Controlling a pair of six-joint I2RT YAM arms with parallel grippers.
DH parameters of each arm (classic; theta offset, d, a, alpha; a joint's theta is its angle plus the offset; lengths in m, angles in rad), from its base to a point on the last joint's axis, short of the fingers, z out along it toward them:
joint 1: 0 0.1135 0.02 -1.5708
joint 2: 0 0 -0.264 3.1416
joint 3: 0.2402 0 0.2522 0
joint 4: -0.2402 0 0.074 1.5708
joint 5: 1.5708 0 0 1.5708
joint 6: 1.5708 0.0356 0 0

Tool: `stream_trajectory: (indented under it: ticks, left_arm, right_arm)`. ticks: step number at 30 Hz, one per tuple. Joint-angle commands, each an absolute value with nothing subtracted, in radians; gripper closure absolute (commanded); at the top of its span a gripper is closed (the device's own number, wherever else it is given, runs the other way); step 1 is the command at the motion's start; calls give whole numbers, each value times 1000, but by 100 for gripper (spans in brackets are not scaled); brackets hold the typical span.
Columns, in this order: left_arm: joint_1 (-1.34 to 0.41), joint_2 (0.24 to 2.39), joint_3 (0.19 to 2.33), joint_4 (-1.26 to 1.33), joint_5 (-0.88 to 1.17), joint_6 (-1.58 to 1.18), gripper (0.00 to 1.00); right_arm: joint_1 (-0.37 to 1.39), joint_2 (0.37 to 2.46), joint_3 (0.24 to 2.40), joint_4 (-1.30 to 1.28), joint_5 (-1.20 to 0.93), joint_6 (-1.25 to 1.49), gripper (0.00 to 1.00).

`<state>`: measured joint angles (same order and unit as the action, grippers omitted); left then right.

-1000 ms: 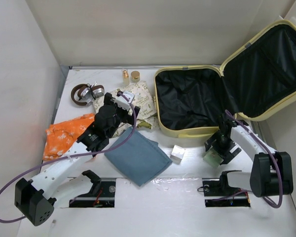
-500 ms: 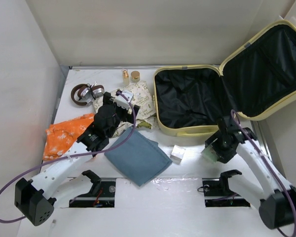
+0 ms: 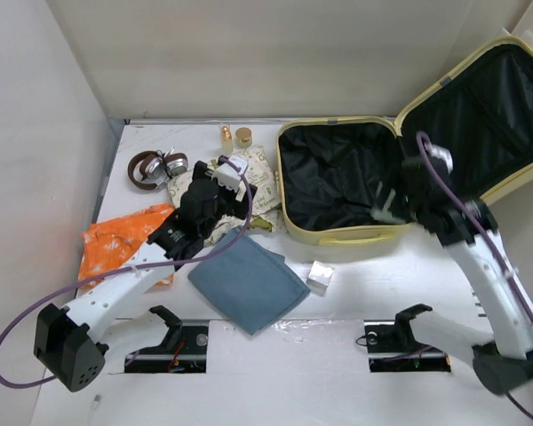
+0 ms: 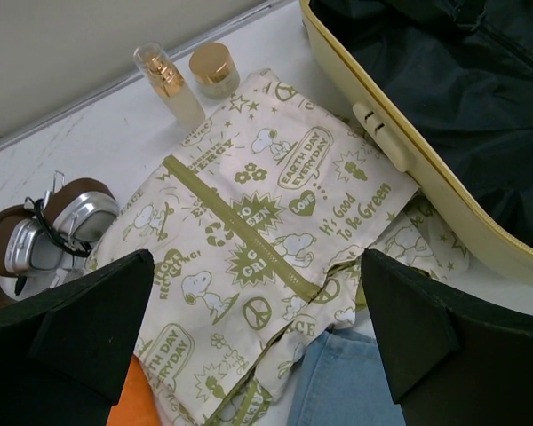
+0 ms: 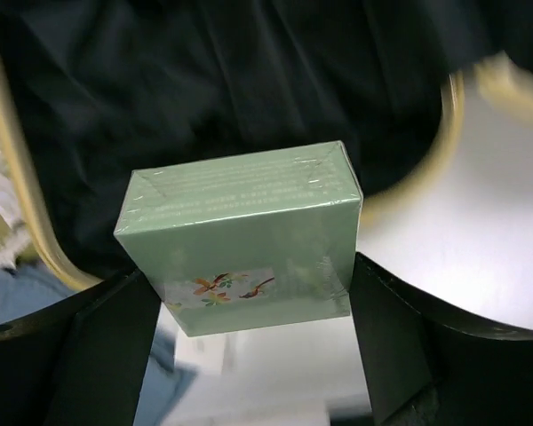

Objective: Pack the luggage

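Luggage (image 3: 338, 238): pale yellow case, open, at upper right of the overhead view. Black-lined shell flat on the bench (image 3: 355, 288), lid tilted back toward the right edge.

Right tool (image 3: 395, 209): above the right part of the open shell, clamped wide on a green box (image 5: 244, 231), one finger against each short side of it.

Left tool (image 3: 234, 169): spread to its widest, holding nothing, above a printed pouch (image 4: 249, 231) lying against the left wall of the case.

Below the pouch, a blue cloth (image 3: 247, 282); at far left, an orange cloth (image 3: 115, 244).

Upper left: headphones (image 3: 155, 167), then a gold-capped bottle (image 4: 171, 87) and jar (image 4: 213, 71) side by side.

Small white box (image 3: 319, 276) on the bench just below the case front.
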<state>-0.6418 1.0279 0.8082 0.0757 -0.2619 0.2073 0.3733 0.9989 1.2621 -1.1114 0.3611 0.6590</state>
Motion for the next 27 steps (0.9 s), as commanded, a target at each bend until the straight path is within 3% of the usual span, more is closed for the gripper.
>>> stream_trajectory:
  ticks: [1,4,6,13,24,27]
  left_arm:
    - [-626,1066,891,31,-255,147,0]
    - [-598,1100,920,-14,-244,137,0]
    - [-584,1118,934,-23,-244,147,0]
    - [-506,1206,986,-43,-264,150,0]
    - [-456,1308,1052,-64,-206,150,0]
    - [-456,1328,1062,-64,-206,150,0]
  right_arm:
    - [298,1207,1443,-711,257,150,46]
    - [197,1538,1700,-689,47,-101,46]
    - [170,1788,1942,-808,46,-193,47]
    - [66,2237,2351,-930,-34,-217,49]
    - [44,2396,2336,-810,81,-175,51]
    - [34,2416,2336,-810,118,-143,45]
